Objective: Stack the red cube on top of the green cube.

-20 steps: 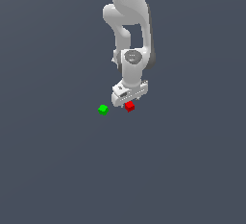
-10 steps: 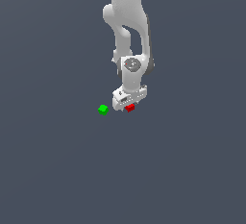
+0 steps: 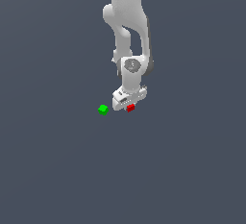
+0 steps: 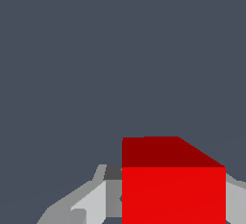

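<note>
The red cube (image 3: 130,107) sits low on the grey floor, its upper part covered by my white gripper (image 3: 126,105), which has come down over it. In the wrist view the red cube (image 4: 174,189) fills the space between the fingers (image 4: 96,201), and grey finger surfaces lie right against both of its sides, so the gripper (image 4: 174,208) looks shut on it. The green cube (image 3: 103,109) stands alone on the floor a short way toward the exterior view's left of the gripper. It does not show in the wrist view.
The plain dark grey floor (image 3: 57,170) spreads all around. The white arm (image 3: 129,35) rises straight up above the gripper.
The gripper has come down from just above the red cube until its fingers sit around it, hiding the upper part of the cube. Neither cube has moved.
</note>
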You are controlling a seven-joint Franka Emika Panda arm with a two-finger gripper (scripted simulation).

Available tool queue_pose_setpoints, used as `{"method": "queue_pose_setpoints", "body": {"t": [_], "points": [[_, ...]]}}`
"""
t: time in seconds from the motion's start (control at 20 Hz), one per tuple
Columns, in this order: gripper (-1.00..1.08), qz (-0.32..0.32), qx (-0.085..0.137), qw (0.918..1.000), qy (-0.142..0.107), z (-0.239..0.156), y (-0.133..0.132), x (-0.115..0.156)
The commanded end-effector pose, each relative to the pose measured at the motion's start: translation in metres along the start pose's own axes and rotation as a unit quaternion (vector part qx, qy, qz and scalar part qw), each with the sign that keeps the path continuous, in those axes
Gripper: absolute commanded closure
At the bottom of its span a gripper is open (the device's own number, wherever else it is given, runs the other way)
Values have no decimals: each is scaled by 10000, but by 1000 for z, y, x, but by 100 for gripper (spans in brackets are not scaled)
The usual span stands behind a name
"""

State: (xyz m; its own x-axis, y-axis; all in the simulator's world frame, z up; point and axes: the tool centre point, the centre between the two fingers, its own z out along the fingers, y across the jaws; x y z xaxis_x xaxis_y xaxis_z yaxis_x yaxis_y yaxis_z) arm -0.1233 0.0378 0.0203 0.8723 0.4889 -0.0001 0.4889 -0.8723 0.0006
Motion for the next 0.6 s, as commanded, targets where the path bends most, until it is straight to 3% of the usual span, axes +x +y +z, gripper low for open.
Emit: {"method": "queue_pose_setpoints", "body": {"t": [0.0, 0.55], "points": [[108, -2, 2, 10000, 0, 0, 0, 0], [108, 0, 0, 10000, 0, -20, 0, -1]]}}
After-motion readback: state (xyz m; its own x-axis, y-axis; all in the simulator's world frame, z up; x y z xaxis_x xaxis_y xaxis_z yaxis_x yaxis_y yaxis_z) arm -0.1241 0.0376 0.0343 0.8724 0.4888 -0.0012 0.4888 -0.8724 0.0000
